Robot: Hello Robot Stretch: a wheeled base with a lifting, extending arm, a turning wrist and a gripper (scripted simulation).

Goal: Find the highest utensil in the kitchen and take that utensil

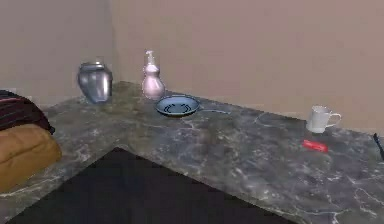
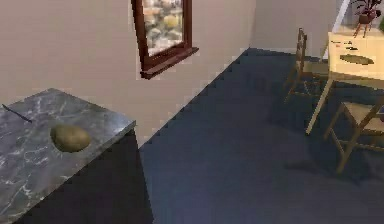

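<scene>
A dark marbled counter [image 1: 230, 150] wraps a corner; nearest, at the forward view's left, sits a brown loaf [image 1: 22, 155]; to the right lie a small red thing [image 1: 316, 146] and a white mug [image 1: 321, 119]; farther back stand a blue dish [image 1: 178, 105], pink bottle [image 1: 152, 78] and grey vase [image 1: 95, 80]. A thin dark sliver [image 1: 378, 144], cut off at the right edge, may be the utensil; the arm side view's left has it lying slantwise on the counter, near a brown lump [image 2: 70, 137]; too small to name. The gripper's state cannot be told.
</scene>
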